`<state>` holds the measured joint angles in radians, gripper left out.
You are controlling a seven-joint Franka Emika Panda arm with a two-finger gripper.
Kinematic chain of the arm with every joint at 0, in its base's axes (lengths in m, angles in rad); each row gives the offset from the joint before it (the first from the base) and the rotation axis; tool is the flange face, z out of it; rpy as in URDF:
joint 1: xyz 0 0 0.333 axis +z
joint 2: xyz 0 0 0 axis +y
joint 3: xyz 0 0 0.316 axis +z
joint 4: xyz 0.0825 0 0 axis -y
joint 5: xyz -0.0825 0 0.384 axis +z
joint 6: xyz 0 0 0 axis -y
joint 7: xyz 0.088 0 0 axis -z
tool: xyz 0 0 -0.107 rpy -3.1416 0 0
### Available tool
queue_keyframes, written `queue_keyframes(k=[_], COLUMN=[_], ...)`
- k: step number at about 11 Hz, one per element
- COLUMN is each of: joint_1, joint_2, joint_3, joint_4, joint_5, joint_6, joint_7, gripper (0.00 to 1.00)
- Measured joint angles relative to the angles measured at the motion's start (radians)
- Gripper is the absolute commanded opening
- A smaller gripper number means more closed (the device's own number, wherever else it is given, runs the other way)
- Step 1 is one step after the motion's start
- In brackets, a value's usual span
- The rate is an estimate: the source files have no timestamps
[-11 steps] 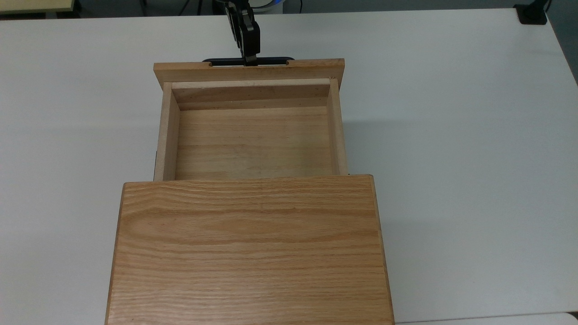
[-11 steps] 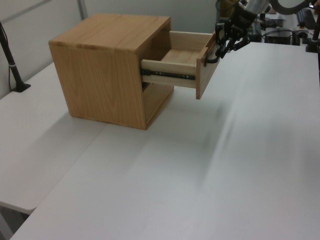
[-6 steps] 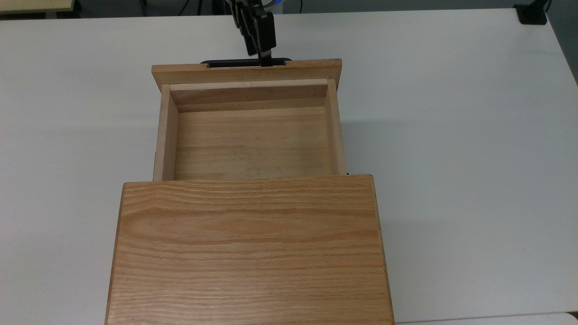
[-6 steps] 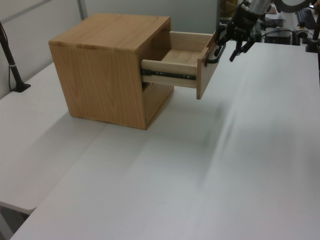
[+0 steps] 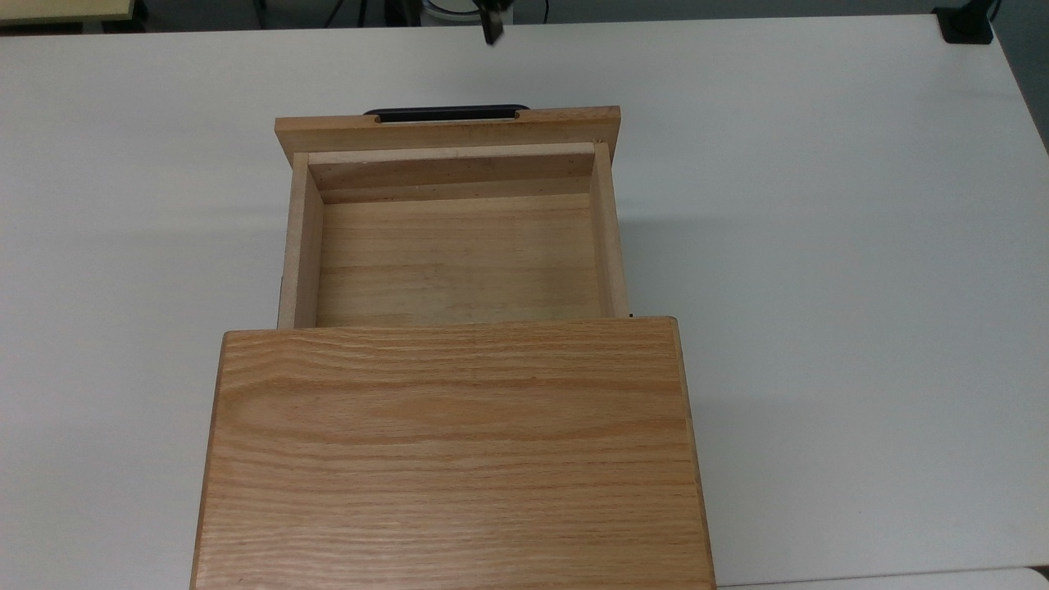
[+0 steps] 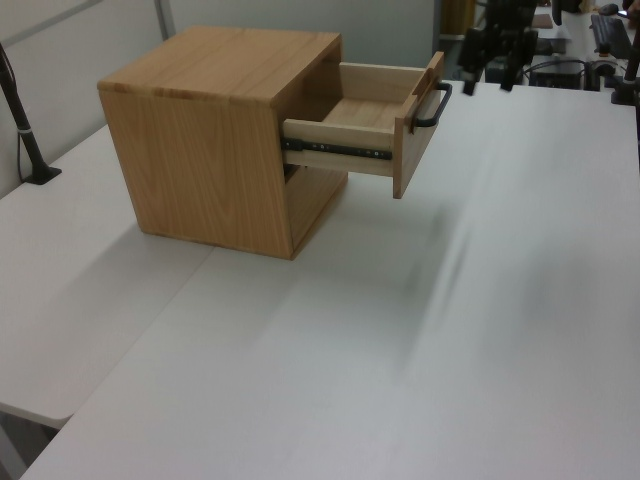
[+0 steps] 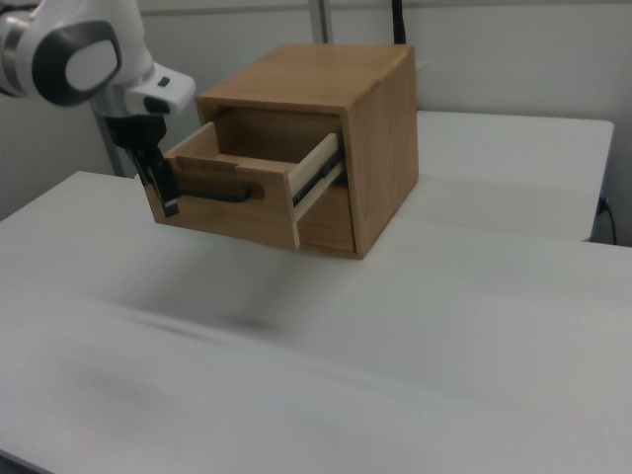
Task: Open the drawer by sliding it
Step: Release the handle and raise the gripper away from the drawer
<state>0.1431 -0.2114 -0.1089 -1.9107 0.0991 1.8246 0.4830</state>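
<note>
White tabletop [image 5: 819, 246] carries an oak cabinet [image 5: 451, 451], nearest in the top view; beyond it the drawer [image 5: 455, 254] stands pulled well out, handle [image 5: 447, 113] free. Farther off, the end effector [image 6: 490, 72] hangs apart, jaws parted and empty. Risk: a careless swing back could knock the panel and shove the drawer inward.
</note>
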Motion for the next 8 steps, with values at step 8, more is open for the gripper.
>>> queue_keyframes(k=[8], joint_1=[-0.025], joint_2=[0.090], joint_3=[0.004], joint_4=[0.168], joint_5=[-0.128], joint_6=[-0.246], joint_7=[-0.554], gripper=[1.00])
